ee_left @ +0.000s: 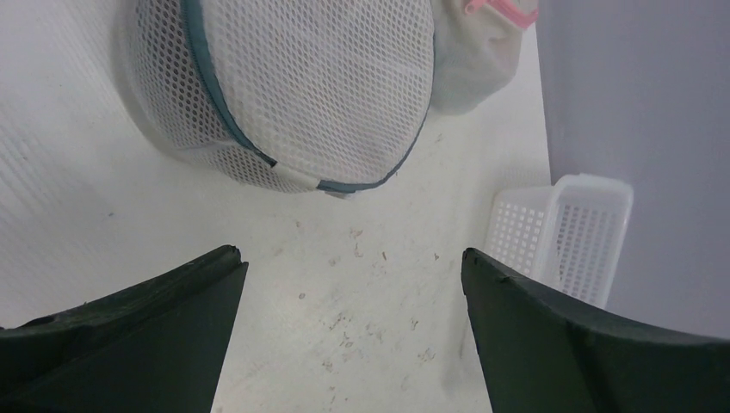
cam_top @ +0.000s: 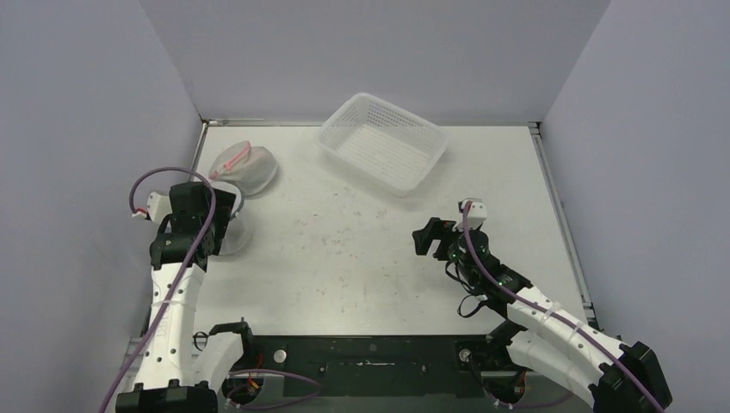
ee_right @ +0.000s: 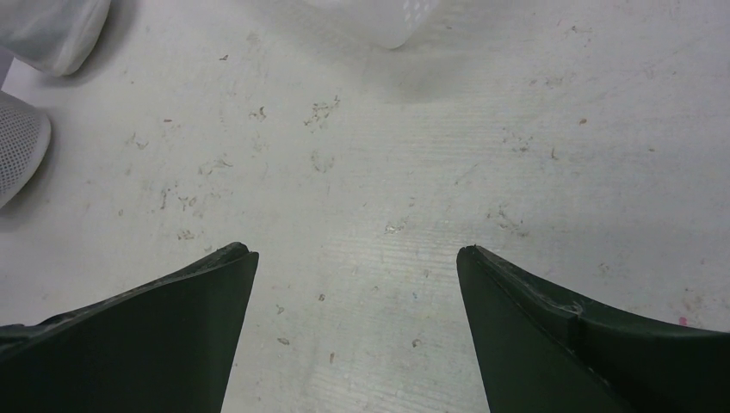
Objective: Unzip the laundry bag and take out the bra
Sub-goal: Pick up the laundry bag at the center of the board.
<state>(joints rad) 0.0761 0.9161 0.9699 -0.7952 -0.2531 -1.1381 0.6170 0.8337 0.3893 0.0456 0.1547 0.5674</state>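
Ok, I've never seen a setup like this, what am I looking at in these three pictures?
Two robot arms are bolted to a white table. The wide picture looks down from above and behind them. The other two come from cameras on each wrist, with the dark fingers at the bottom. The left gripper faces a round mesh laundry bag; beyond it lies a white bundle with pink trim. A white plastic basket sits at the far side. The right gripper hangs over the table. Both are open, holding nothing.
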